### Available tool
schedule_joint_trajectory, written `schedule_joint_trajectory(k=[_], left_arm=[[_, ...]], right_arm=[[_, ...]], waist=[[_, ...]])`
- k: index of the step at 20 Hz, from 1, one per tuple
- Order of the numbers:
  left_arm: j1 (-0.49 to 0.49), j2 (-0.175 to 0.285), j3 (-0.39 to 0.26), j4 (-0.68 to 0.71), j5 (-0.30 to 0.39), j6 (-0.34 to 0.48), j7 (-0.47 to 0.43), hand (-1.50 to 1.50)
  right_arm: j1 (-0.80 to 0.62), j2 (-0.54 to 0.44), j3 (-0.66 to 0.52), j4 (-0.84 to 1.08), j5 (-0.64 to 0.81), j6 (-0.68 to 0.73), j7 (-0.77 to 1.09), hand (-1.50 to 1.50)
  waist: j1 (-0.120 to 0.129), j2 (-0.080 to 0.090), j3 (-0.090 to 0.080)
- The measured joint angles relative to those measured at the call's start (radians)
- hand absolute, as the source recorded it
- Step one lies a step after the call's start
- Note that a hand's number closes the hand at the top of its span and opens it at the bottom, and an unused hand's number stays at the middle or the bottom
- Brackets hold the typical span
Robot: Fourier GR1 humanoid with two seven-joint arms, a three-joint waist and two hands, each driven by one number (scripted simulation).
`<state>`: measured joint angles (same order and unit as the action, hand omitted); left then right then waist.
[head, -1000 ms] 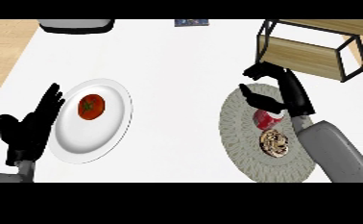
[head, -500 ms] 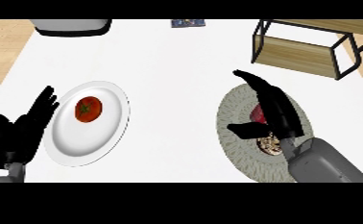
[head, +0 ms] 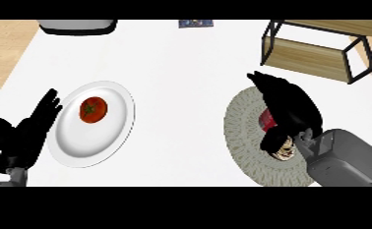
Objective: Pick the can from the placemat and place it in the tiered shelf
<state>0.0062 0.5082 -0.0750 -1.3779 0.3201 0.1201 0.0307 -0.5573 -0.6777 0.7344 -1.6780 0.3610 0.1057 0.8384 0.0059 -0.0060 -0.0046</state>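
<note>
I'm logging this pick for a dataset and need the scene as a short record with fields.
can: on the placemat, mostly hidden under the right hand
placemat: round, grey, counter's right side
right hand: over the can, fingers stretched out, not curled
left hand: open, resting at the left edge
tiered shelf: upper right, apart from the placemat, no can in it
plate: white, left side, holds a tomato

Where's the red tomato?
In the head view, the tomato sits on the white plate at the left, beside the open left hand.
</note>
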Motion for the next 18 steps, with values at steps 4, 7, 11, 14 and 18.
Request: schedule_joint_trajectory(k=[4,7,11,14,18], left_arm=[[0.002,-0.004,0.003,-0.01,-0.002,-0.005,0.003,0.0],[-0.002,-0.007,0.01,-0.005,-0.009,-0.006,0.007,0.0],[0.005,-0.01,0.025,0.007,-0.013,-0.029,-0.011,0.0],[0.015,-0.018,0.035,0.001,-0.018,-0.036,-0.008,0.0],[0.028,-0.028,0.051,-0.029,-0.03,-0.042,0.007,0.0]], right_arm=[[-0.063,0.016,0.047,0.015,-0.033,0.187,0.088,-1.5],[-0.09,0.024,0.059,0.04,-0.036,0.273,0.087,-1.5],[-0.107,0.034,0.055,0.095,-0.015,0.344,0.064,-1.5],[-0.121,0.041,0.026,0.145,0.004,0.397,0.028,-1.5],[-0.095,0.065,-0.001,0.192,0.07,0.433,-0.01,-1.5]], waist=[[0.008,0.003,0.001],[0.005,0.005,0.003],[0.003,0.006,0.003],[0.003,0.006,0.004],[0.002,0.006,0.004]])
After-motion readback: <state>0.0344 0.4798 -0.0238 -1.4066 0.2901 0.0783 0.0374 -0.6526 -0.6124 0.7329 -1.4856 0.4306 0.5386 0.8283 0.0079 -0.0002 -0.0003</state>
